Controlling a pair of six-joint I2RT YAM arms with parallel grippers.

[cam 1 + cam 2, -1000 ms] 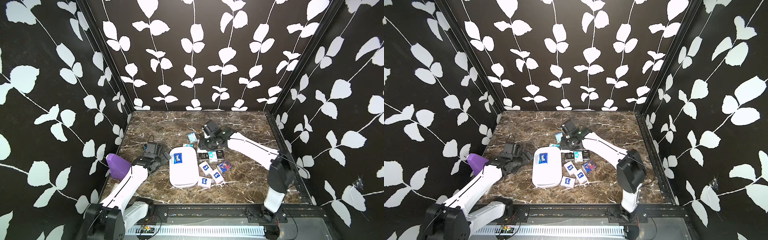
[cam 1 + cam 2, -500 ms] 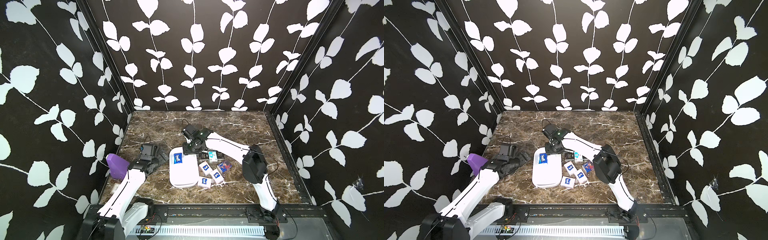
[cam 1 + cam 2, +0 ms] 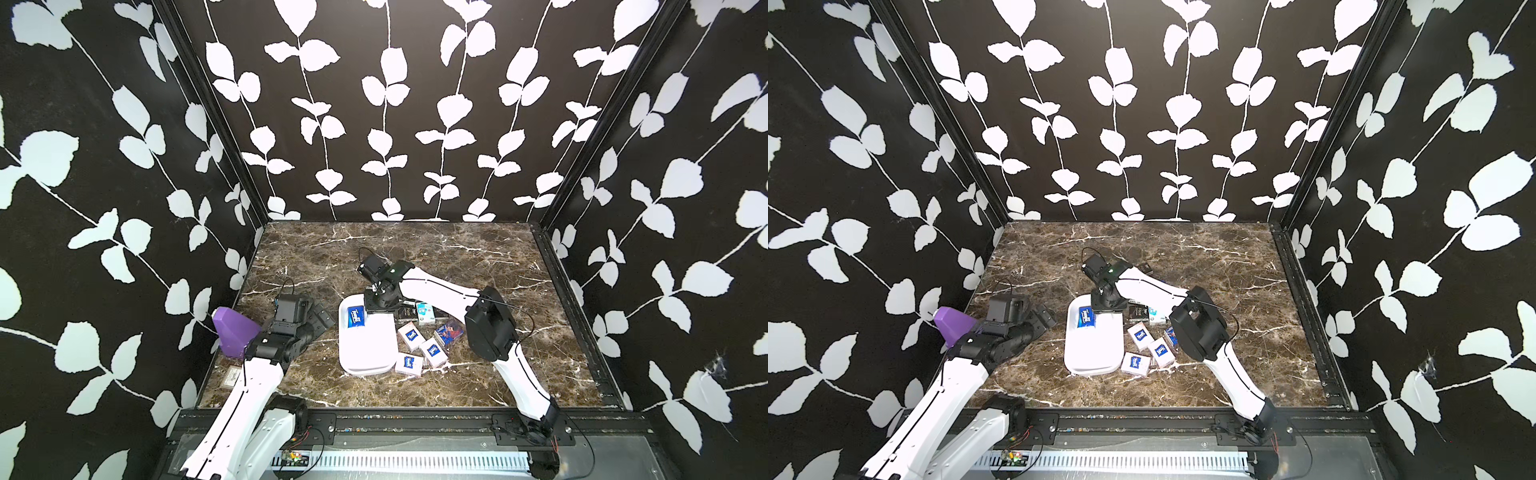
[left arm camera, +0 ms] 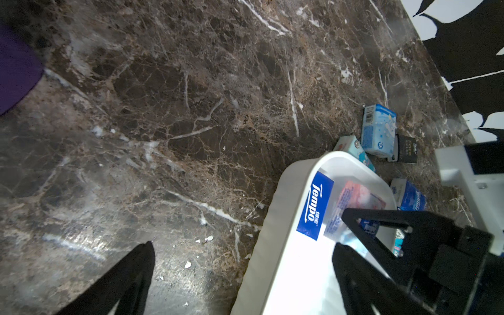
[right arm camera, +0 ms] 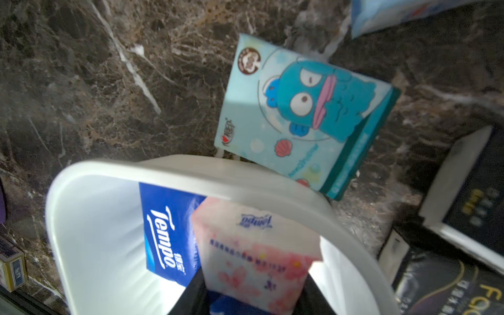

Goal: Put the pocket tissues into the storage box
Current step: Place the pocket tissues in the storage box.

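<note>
The right gripper (image 5: 253,296) is clenching a pink floral pack (image 5: 256,253) between its black fingers and holding it over the far end of the storage box (image 5: 191,169). The pack is showing a small blue logo and a line of blue print, both too blurred to read. Beside it, inside the box, a blue pack (image 5: 166,234) is lying flat, displaying "Tempo" in white script.

Just outside the rim, a teal cartoon pack (image 5: 300,114) with a blue fish-like face is resting on the marble table (image 5: 95,81). A black pack (image 5: 450,286) is showing gold lettering cut off at the edge.

In a top view, three white packs (image 3: 432,351) with blue logos are sitting beside the box's right side. The left gripper (image 3: 322,318) is hanging released, jaws wide apart, near the box's left side.
</note>
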